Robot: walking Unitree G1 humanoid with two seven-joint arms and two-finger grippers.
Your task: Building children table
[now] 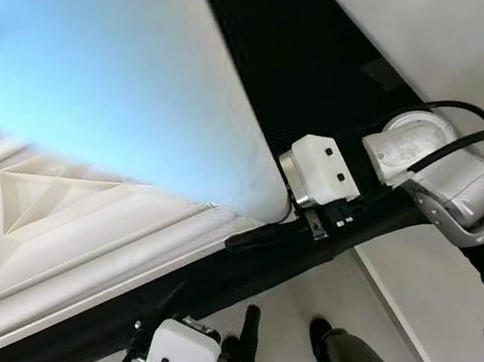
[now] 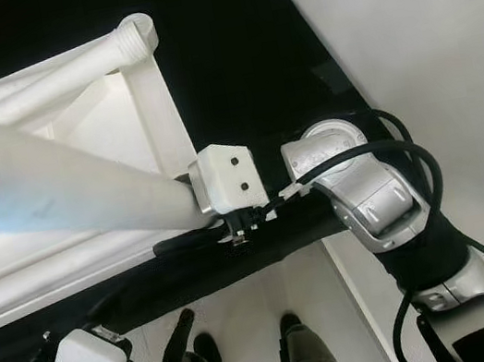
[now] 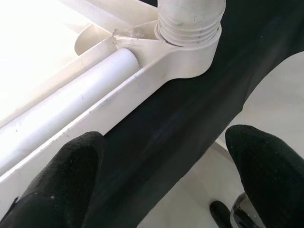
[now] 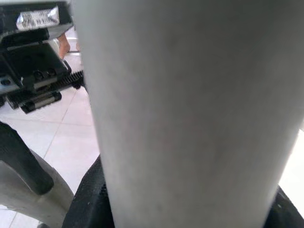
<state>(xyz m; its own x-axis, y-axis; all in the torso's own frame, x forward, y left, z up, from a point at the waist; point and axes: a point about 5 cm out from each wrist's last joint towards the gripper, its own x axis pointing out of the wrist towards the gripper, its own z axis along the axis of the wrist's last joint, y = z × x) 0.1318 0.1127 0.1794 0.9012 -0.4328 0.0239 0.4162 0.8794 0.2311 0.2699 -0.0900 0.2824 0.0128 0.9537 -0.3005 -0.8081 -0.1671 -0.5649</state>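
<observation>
One upturned white plastic table top with ribbed underside. One large white plastic tube leg near, one threaded corner socket. Two claws: left claw, right claw.

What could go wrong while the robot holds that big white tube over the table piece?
The right gripper grips the thick white plastic leg tube near its end, so the long tube might tip or slip. The tube also covers much of the head camera's sight, so lining it up with a threaded white corner socket on the overturned white plastic tabletop may be hard. The open left gripper hovers close to the tabletop's edge and might bump it.
</observation>
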